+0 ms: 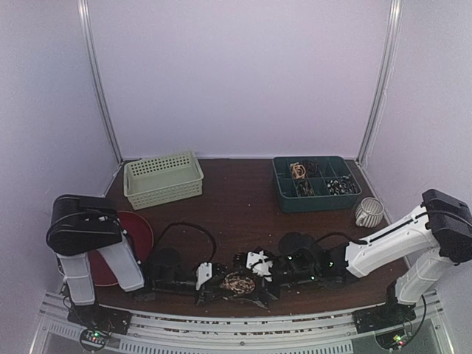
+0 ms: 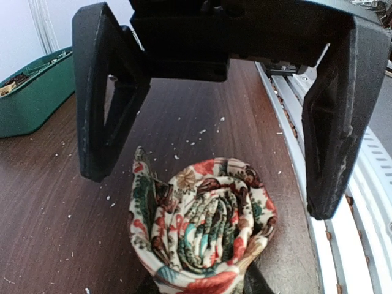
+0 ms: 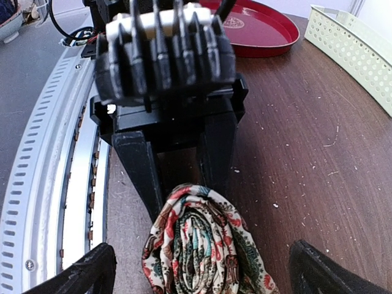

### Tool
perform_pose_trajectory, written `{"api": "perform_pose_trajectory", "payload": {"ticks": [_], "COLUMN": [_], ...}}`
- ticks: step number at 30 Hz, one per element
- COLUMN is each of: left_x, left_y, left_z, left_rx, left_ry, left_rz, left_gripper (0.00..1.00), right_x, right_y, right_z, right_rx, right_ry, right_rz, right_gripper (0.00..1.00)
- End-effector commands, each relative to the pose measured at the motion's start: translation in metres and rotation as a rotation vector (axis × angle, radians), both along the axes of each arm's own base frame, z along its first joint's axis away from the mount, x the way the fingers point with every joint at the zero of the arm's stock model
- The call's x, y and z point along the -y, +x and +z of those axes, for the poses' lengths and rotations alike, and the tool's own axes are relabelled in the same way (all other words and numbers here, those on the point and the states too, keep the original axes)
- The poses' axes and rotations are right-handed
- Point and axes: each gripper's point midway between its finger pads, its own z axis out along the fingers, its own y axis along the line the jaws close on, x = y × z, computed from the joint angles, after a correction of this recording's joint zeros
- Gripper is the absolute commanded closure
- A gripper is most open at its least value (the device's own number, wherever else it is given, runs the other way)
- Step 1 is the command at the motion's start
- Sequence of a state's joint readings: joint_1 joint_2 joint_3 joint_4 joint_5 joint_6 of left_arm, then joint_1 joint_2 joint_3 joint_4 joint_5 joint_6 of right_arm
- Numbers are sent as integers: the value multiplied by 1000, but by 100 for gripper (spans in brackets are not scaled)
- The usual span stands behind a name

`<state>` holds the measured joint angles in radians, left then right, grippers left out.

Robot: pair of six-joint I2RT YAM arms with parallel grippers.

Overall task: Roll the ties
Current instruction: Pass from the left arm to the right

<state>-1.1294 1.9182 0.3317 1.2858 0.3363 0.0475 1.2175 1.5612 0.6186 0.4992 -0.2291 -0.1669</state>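
Observation:
One tie (image 1: 240,282) stands rolled into a tight coil on the brown table near its front edge. Its cream cloth carries a red, green and brown pattern. In the left wrist view the roll (image 2: 202,226) sits between the fingertips of my left gripper (image 2: 211,193), which is nearly closed and pinching it. In the right wrist view the roll (image 3: 205,245) stands between the spread fingers of my right gripper (image 3: 202,260), which is open. The two grippers face each other across the roll, left (image 1: 221,284) and right (image 1: 252,274). No other tie shows clearly.
A pale green basket (image 1: 162,179) and a dark green compartment tray (image 1: 316,184) stand at the back. A red plate (image 1: 122,243) lies by the left arm, a striped cup (image 1: 369,212) at the right. The metal rail (image 3: 55,184) runs along the near edge. Pale crumbs dot the table.

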Motion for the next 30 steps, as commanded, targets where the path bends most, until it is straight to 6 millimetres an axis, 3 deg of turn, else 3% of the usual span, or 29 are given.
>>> {"api": "perform_pose_trajectory", "payload": {"ticks": [1, 9, 13, 16, 21, 28, 30], "left_x": [-8, -14, -13, -15, -19, -30, -32], "left_y": [3, 2, 2, 1, 3, 5, 4], "left_z": [-7, -6, -8, -9, -15, -19, -17], "left_rx": [6, 6, 1, 2, 1, -10, -15], "left_ry": [4, -14, -12, -12, 3, -5, -17], "left_rz": [31, 33, 30, 34, 52, 96, 101], "left_gripper": [72, 72, 72, 71, 64, 56, 53], "right_x": [-5, -4, -10, -11, -12, -16, -18], "right_y": [-3, 10, 6, 8, 4, 7, 8], "right_z": [-10, -23, -35, -40, -48, -49, -46], "right_rx": [4, 33, 7, 6, -30, -60, -62], "right_ry": [-32, -69, -96, -101, -104, -97, -80], "right_rz": [42, 19, 56, 50, 65, 41, 28], "right_gripper": [0, 0, 2, 8, 31, 35, 42]}}
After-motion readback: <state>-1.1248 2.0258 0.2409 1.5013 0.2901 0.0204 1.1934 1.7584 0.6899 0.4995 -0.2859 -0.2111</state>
